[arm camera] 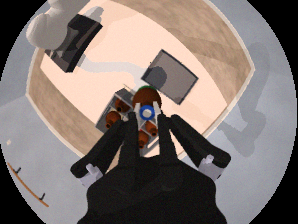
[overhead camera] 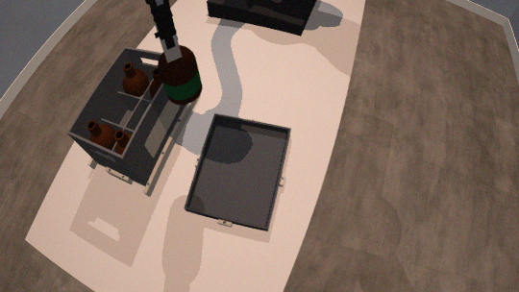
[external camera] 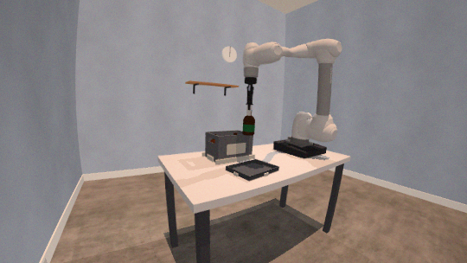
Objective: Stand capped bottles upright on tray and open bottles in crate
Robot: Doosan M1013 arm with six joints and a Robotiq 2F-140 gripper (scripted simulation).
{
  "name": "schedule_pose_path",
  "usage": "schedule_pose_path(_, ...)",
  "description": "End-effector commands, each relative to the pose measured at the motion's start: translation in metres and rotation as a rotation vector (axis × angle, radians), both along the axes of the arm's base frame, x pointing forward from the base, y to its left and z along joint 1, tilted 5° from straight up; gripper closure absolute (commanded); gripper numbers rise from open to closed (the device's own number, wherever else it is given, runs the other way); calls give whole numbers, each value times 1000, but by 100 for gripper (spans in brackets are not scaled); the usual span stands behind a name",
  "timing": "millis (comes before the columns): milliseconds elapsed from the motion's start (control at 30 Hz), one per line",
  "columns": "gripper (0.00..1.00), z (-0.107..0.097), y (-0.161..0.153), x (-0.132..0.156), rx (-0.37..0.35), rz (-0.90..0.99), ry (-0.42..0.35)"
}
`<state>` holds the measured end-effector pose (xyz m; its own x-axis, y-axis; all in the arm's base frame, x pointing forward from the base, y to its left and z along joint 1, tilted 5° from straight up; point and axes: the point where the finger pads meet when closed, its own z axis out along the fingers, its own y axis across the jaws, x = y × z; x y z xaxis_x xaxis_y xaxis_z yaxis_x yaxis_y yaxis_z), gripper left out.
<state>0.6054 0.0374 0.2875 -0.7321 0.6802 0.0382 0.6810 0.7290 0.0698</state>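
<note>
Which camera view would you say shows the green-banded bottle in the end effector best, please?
The top view: the green-banded bottle is in clear view, brown body and band plain, hanging from the end effector beside the crate. The exterior view shows it small but clearly lifted. The wrist view shows only its top between the fingers.

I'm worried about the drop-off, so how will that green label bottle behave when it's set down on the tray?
The bottle hangs upright, the gripper shut on its narrow neck, so it may swing a little. It is tall for its base, so probably tippy if landed tilted. The tray has only a low rim, so little would catch it.
</note>
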Motion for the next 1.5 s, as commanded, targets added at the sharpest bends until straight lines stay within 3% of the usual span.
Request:
schedule_pose_path(0, 100, 0, 3, 0, 0, 0, 0)
schedule_pose_path(1467, 100, 6, 77, -1, 0, 0, 0)
